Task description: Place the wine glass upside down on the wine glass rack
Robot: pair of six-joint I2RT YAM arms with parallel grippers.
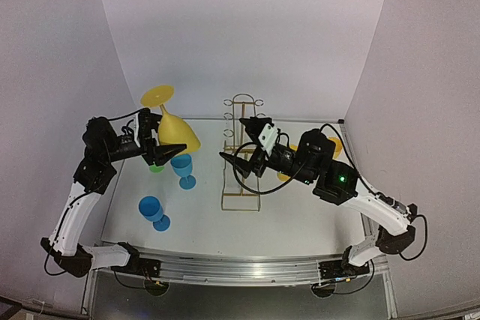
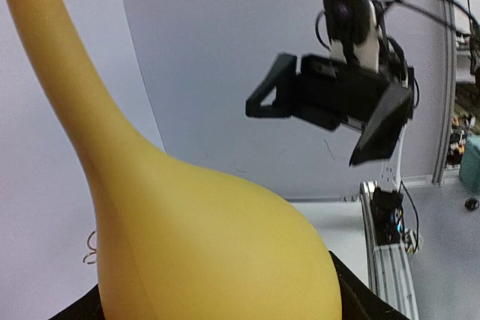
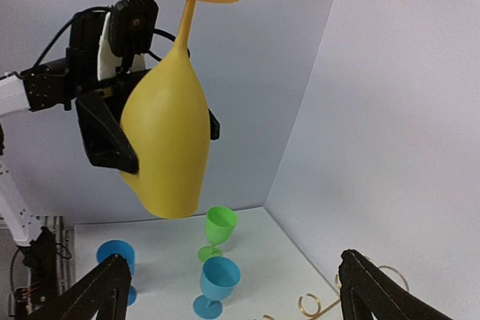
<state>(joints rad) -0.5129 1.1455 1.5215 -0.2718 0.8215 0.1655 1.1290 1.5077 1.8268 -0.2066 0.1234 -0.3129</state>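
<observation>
A large yellow wine glass [image 1: 177,134] hangs upside down in the air, its round foot [image 1: 157,95] on top. My left gripper [image 1: 159,144] is shut on its bowl, left of the rack. In the right wrist view the glass [image 3: 169,140] hangs above the table with the black fingers [image 3: 105,136] on either side. It fills the left wrist view [image 2: 202,245]. The gold wire wine glass rack [image 1: 241,157] stands at the table's middle. My right gripper [image 1: 236,140] is open and empty at the rack, its fingers [image 3: 97,290] spread wide apart.
Two blue glasses [image 1: 182,170] [image 1: 154,211] and a green glass [image 3: 219,230] stand upright on the table [image 1: 300,222] below and near the yellow glass. Another yellow object [image 1: 334,144] is partly hidden behind the right arm. White walls close in three sides.
</observation>
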